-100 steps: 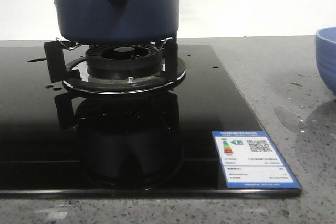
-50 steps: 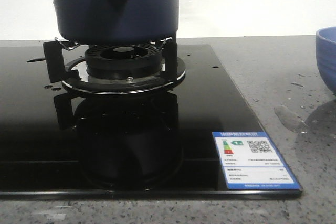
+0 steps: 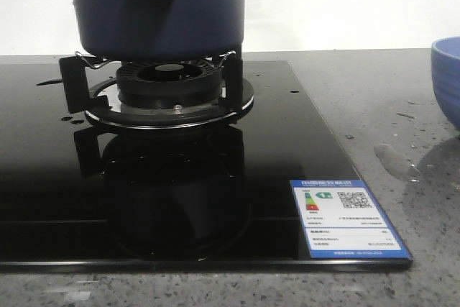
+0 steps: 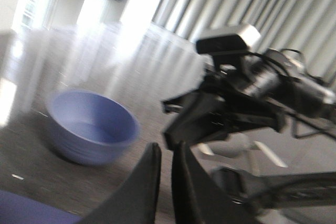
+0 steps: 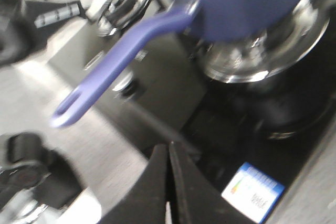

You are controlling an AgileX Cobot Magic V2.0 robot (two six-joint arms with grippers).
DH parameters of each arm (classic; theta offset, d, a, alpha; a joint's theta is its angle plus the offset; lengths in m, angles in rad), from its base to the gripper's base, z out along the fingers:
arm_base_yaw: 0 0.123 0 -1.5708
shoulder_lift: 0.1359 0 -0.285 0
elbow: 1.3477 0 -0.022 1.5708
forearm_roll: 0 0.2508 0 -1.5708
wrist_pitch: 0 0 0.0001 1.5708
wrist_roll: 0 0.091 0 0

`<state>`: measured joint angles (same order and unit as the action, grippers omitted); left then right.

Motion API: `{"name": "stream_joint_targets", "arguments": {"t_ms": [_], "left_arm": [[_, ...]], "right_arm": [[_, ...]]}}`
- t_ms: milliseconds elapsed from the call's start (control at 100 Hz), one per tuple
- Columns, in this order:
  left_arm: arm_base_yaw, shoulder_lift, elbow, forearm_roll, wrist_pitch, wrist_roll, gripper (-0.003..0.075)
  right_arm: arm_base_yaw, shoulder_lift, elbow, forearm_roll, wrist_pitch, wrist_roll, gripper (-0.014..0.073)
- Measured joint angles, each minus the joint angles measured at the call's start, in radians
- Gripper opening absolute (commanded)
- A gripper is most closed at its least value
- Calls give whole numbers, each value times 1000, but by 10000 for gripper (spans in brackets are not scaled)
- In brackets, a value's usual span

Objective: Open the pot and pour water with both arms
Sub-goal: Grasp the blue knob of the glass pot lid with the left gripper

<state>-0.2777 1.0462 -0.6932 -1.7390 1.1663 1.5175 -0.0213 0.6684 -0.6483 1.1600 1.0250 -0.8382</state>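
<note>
Navy pot (image 3: pixel 159 8) upright on burner (image 3: pixel 169 85)

Navy-blue pot (image 3: pixel 158 8), glossy black cooktop (image 3: pixel 287 134), speckled grey counter (image 3: pixel 388 106), lighter blue bowl (image 3: pixel 447 77).

The pot (image 3: pixel 158 8) sits on the burner (image 3: pixel 169 84) of the black cooktop (image 3: pixel 287 141). A label (image 3: pixel 348 218) lies at 5 o'clock (near corner). A bowl (image 3: pixel 447 77) stands at 3 o'clock on the counter (image 3: pixel 388 106).

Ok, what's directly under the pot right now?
The pot sits on the black pan supports over the round gas burner, on the black glass hob. Its underside and contents are hidden.
</note>
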Motion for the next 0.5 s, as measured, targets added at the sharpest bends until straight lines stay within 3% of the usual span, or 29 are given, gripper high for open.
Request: {"name": "stream_joint_targets", "arguments": {"t_ms": [100,170,220,270,320,500], "left_arm": [[67,2,-49,44,4,75,353],[97,2,-81,82,0,94,504],[107,2,-100,96,-34,97,564],[108,2,-110,101,-86,99,579],[108,4,-120,106,-152,101,578],[108,47,-143,108,-308,148,578]], "right_arm": [[0,0,0,4,-40,-51,80],[0,0,0,5,-64,-75,228],[0,0,0,6,-74,-85,349],[0,0,0,6,-83,-91,470],[0,0,0,6,-90,-96,535],[0,-4,0,7,-92,-105,556]]}}
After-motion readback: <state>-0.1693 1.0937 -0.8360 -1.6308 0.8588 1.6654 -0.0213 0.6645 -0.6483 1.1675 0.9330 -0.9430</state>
